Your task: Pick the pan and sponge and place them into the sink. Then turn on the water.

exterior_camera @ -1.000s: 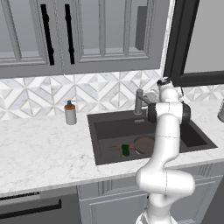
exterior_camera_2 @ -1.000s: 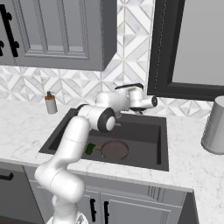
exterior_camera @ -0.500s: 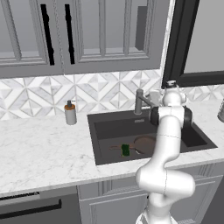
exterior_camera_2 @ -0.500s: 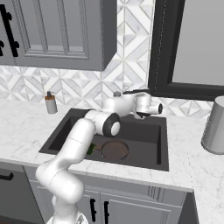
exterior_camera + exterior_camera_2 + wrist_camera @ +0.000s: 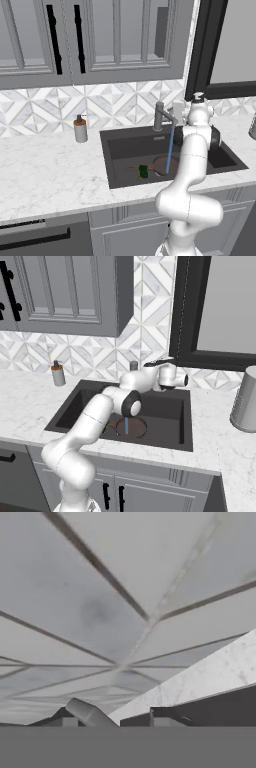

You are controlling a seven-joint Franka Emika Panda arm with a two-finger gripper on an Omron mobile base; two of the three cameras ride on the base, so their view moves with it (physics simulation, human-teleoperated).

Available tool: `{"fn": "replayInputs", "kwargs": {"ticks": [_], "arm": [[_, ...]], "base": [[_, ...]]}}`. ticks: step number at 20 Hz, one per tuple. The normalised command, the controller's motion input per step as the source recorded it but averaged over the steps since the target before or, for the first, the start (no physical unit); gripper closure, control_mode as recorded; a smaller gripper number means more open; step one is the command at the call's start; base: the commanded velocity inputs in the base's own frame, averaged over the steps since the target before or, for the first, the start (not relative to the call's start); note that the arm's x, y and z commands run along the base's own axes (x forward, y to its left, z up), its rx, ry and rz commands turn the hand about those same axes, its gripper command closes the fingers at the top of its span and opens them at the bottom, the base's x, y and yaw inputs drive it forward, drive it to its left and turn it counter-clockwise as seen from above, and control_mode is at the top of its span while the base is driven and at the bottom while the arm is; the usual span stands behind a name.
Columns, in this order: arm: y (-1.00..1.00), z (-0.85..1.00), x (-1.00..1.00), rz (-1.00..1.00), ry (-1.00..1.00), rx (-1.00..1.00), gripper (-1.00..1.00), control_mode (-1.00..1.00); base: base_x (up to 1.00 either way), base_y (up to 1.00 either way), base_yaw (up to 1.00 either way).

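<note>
Left base view shows the sink (image 5: 116, 165) set into a white counter (image 5: 45, 175). A thin blue line of water (image 5: 170, 150) runs straight down from the faucet (image 5: 161, 116) spout. It lands on the pan (image 5: 161, 164), which lies flat on the bottom of the sink. The pan's long handle points to the left. The sponge (image 5: 143, 171) sits in the sink too, just beside the pan, close to its handle. A small soap bottle (image 5: 80, 129) stands on the counter, to the left of the sink and near the tiled wall.

In the right base view, the white arm reaches over the sink to the back wall. The gripper (image 5: 184, 380) is up by the faucet (image 5: 134, 365), and its claw is open with nothing in it. The water (image 5: 126, 425) drops onto the pan (image 5: 131, 428) below. A grey pot (image 5: 245, 400) stands on the counter at the far right, well apart from the sink (image 5: 165, 438).

The hand view looks at the tiled wall from very close, with a bit of the counter edge low down.
</note>
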Motion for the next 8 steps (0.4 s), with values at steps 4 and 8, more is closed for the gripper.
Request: {"fn": "replayInputs", "kwargs": {"ticks": [4, 8], "arm": [[0.0, 0.0, 0.0, 0.0, 0.0, 0.0, 1.0, -1.0], [0.0, 0.0, 0.0, 0.0, 0.0, 0.0, 1.0, -1.0]], "base": [[0.0, 0.0, 0.0], [0.0, 0.0, 0.0]]}}
